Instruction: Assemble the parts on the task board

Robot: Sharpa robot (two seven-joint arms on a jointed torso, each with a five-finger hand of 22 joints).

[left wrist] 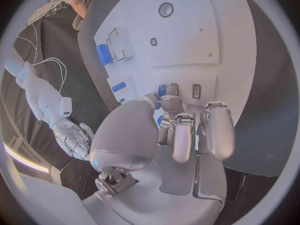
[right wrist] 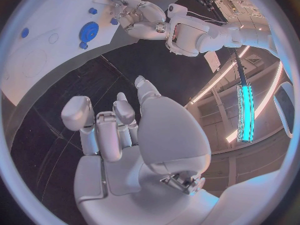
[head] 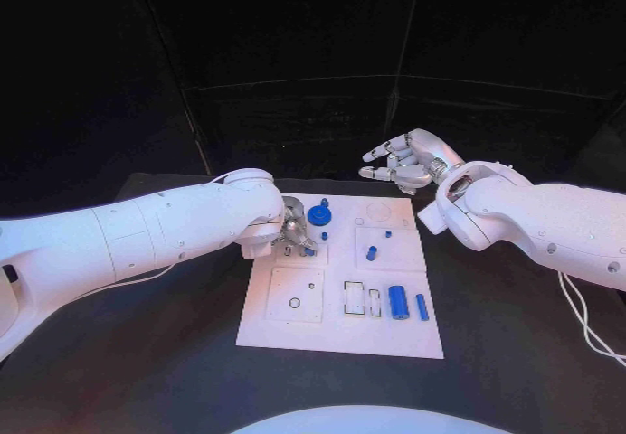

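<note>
The white task board lies in the middle of the black table. My left hand reaches down onto its far left part, next to a round blue gear. In the left wrist view the fingertips close around a small blue part standing on the board. My right hand hovers beyond the board's far edge, fingers apart and loosely curled, holding nothing. The right wrist view shows that hand above the dark table, with the gear and my left hand farther off.
A thick blue cylinder and a thin blue pin lie on the board's near right part. Two small blue pegs stand near its middle. Black table surrounds the board, with dark curtains behind.
</note>
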